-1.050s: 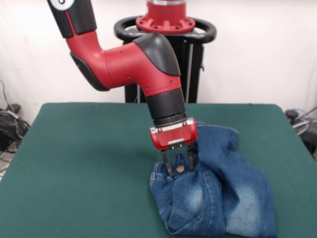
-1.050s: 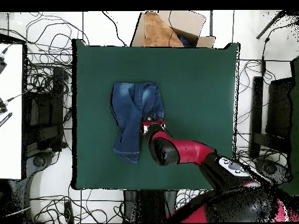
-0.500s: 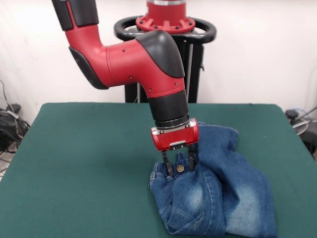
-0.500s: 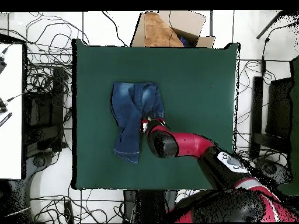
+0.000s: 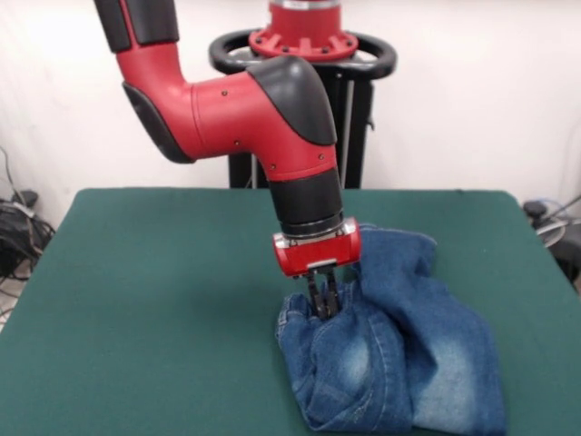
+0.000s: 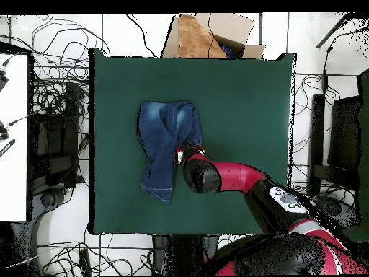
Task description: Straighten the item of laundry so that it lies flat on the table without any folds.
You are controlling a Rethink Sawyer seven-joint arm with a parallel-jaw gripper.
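Observation:
The item of laundry is a small pair of faded blue jeans (image 5: 399,363) (image 6: 162,141), bunched with folds on the dark green table (image 5: 154,300) (image 6: 238,108). In the front view it lies at the right front. My gripper (image 5: 323,307) comes straight down on the gathered waistband and its fingers are shut on a pinch of denim there. In the overhead view the red wrist (image 6: 189,153) covers the fingers, at the waistband edge of the jeans.
A cardboard box (image 6: 209,36) sits past the table's far edge in the overhead view. Cables lie on the floor round the table. The green top stretches wide to the left of the jeans in the front view.
The fingers, spread either side of the metal button before, have shut on the waistband, and the button is now hidden. The wrist barely moved.

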